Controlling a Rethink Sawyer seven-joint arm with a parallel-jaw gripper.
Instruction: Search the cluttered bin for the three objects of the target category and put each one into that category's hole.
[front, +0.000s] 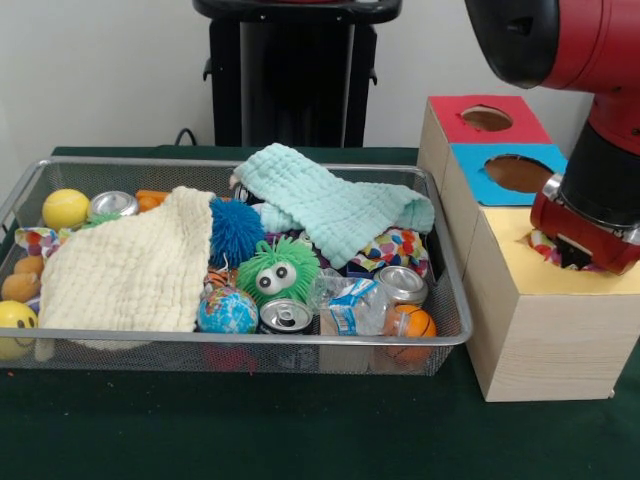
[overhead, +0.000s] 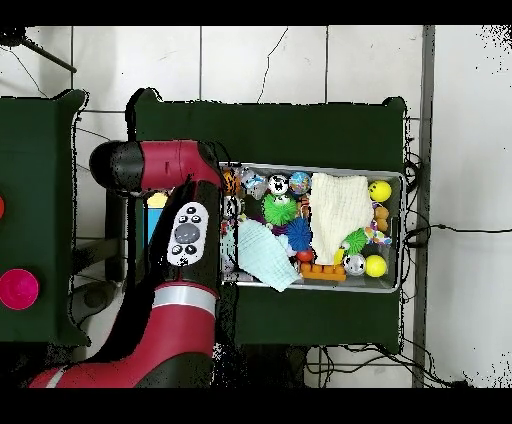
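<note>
We see the arm's gripper (front: 572, 250) low over the yellow hole (front: 556, 247) of the wooden box (front: 530, 330), with something multicoloured just beneath it; we cannot tell how its jaws stand. In the wire bin (front: 30, 185) beside the box lie a cream cloth (front: 130, 270), a mint cloth (front: 320, 205), a green fuzzy ball with eyes (front: 277, 270), a blue spiky ball (front: 236, 228), a globe ball (front: 227, 312) and cans (front: 286, 316)
</note>
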